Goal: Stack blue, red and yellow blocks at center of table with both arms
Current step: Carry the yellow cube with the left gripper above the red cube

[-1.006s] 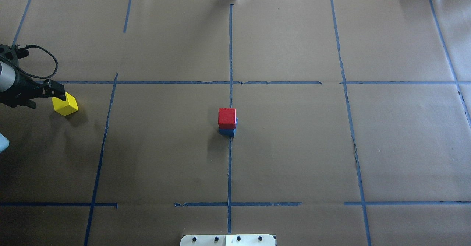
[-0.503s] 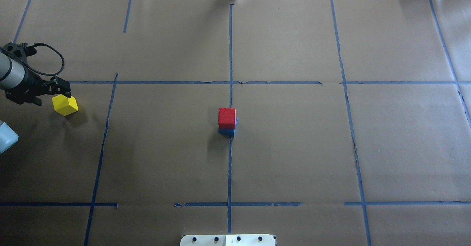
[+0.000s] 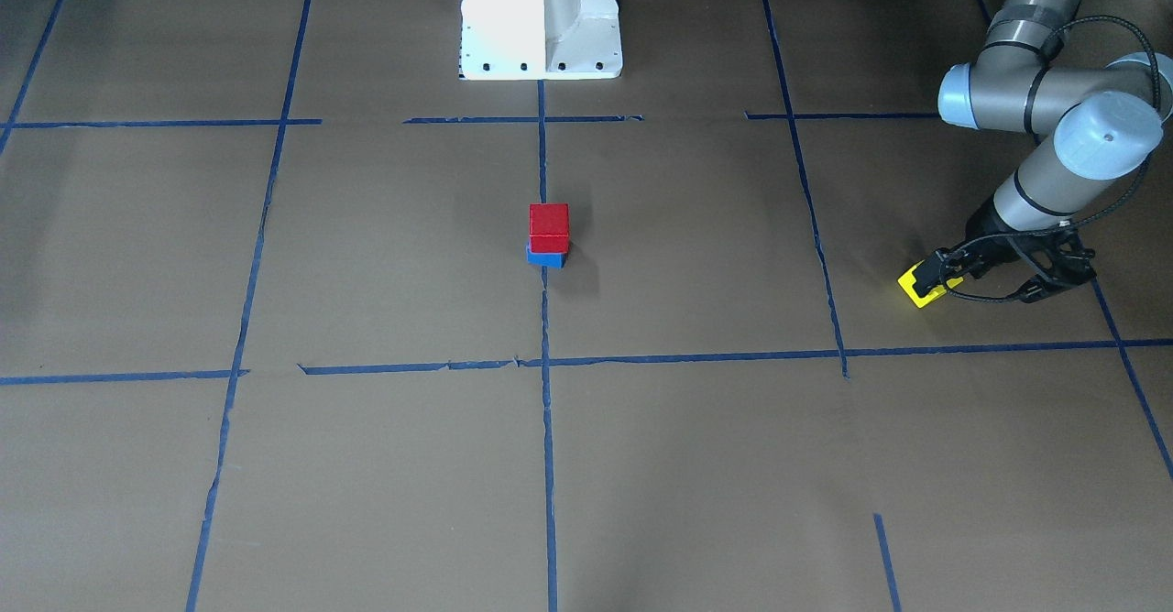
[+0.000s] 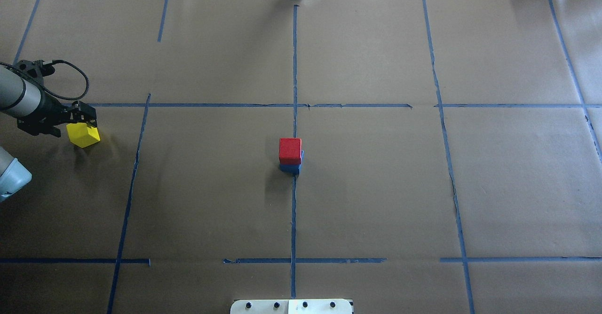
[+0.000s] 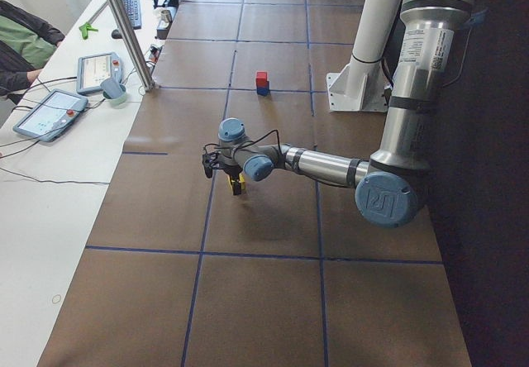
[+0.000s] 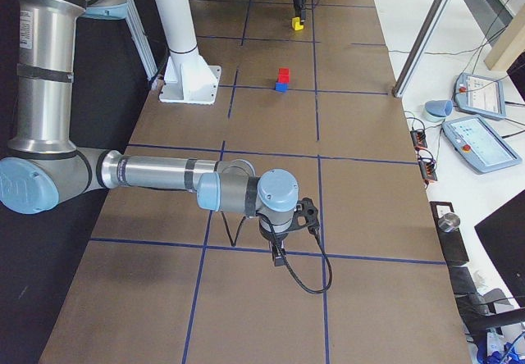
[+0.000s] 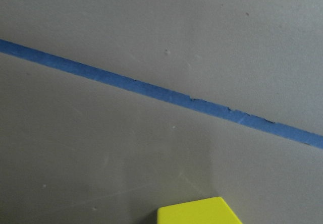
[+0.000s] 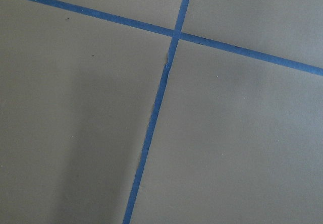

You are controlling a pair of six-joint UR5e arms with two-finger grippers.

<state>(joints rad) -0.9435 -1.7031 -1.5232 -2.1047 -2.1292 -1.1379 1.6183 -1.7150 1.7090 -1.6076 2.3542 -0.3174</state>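
A red block [image 4: 289, 149] sits on a blue block [image 4: 290, 168] at the table's centre, on a tape line; the stack also shows in the front view [image 3: 548, 225]. A yellow block [image 4: 83, 134] lies alone on the paper at the far left. My left gripper [image 4: 83, 115] hangs low over the yellow block's far edge and looks open; it does not hold the block. In the left wrist view only the yellow block's corner [image 7: 199, 211] shows at the bottom edge. My right gripper [image 6: 280, 255] shows only in the exterior right view, well above the paper; I cannot tell its state.
The white robot base [image 3: 541, 16] stands at the table's near middle edge. Blue tape lines [image 4: 294, 69] divide the brown paper into squares. A side table holds tablets [image 5: 50, 112] behind a metal post [image 5: 124, 28].
My left gripper has moved down, ending over the yellow block. The yellow block and the red-on-blue stack have not moved.
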